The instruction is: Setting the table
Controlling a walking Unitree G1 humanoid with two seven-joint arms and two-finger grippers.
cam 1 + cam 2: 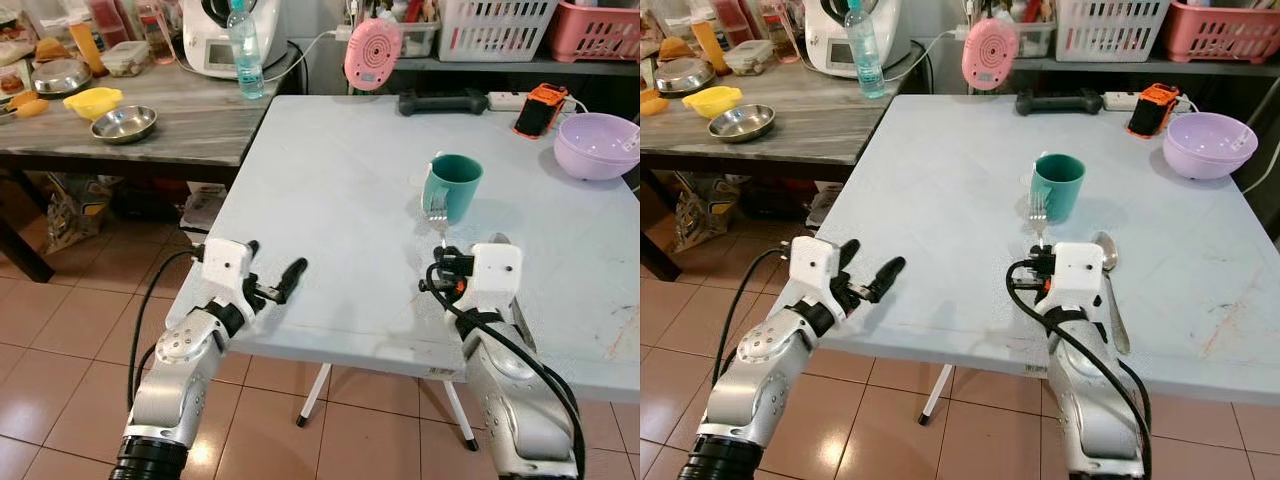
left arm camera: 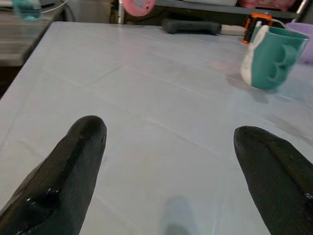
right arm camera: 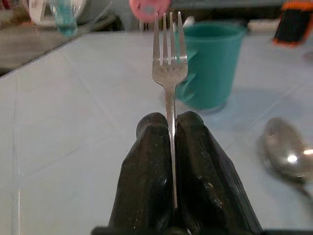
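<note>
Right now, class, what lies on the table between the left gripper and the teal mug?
Nothing: in the left wrist view only bare pale tabletop stretches from the open left gripper to the teal mug.

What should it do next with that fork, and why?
Probably lower the fork onto the table near the spoon. The right gripper holds it upright, off the table, near the cup.

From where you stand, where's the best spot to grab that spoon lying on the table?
Probably the handle: the spoon lies flat beside the right gripper, bowl toward the green mug, handle toward the near table edge. Come from above, fingers straddling the thin handle crosswise.
</note>
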